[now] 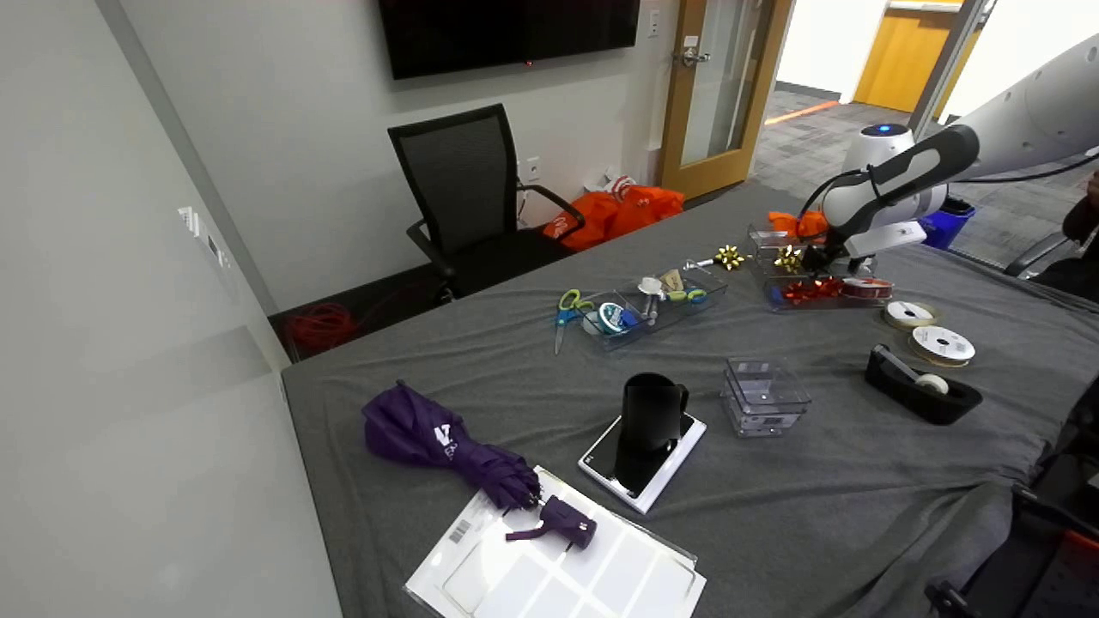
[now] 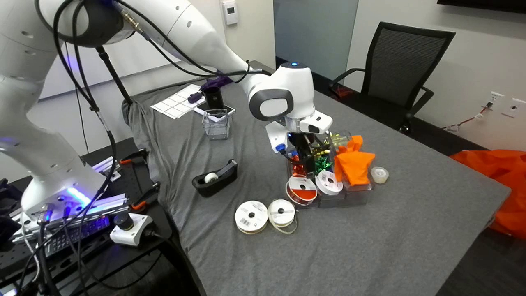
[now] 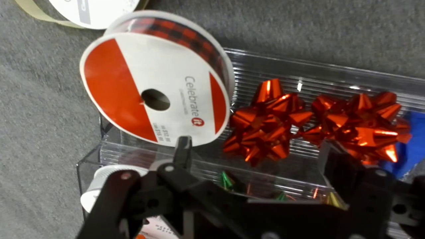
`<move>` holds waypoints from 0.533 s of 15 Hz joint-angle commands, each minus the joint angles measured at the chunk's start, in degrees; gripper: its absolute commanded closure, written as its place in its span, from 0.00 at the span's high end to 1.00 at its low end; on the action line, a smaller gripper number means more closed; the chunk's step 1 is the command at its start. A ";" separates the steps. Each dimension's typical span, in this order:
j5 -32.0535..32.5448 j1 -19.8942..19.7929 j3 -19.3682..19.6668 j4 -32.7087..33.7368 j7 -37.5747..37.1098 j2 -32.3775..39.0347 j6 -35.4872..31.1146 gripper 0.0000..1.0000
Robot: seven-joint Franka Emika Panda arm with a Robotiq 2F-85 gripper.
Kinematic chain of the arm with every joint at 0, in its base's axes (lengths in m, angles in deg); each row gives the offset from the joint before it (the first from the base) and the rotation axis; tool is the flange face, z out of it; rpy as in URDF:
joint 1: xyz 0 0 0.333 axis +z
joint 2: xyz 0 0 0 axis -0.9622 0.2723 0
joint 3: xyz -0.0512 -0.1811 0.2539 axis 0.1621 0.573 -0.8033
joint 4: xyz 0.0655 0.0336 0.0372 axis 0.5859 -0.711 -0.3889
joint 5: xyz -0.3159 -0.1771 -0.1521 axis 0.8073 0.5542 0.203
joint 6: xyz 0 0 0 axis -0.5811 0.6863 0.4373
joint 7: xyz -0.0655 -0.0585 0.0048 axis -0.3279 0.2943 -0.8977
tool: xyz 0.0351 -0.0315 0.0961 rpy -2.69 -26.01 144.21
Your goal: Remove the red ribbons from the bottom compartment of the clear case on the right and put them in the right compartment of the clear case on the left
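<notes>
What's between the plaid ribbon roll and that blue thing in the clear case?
A red bow and, beside it, a second red bow: see the wrist view.

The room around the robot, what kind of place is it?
Probably an office meeting room, though I can't be sure. The clues are the big wall screen, the mesh chair and the glass-paned door.

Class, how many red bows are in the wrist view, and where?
2, both in the clear case: left bow beside the plaid spool, right bow by the blue item. The claw may hide others.
</notes>
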 commanded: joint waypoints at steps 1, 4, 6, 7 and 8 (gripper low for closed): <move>0.02 -0.18 -0.14 0.21 -0.20 0.19 0.48 0.67; 0.00 -0.04 0.02 0.56 -0.82 0.58 0.61 0.45; -0.04 -0.04 0.02 0.65 -1.03 0.66 0.67 0.31; -0.07 -0.04 0.03 0.72 -1.12 0.67 0.77 0.25; -0.04 -0.01 0.10 0.76 -1.24 0.70 0.81 0.17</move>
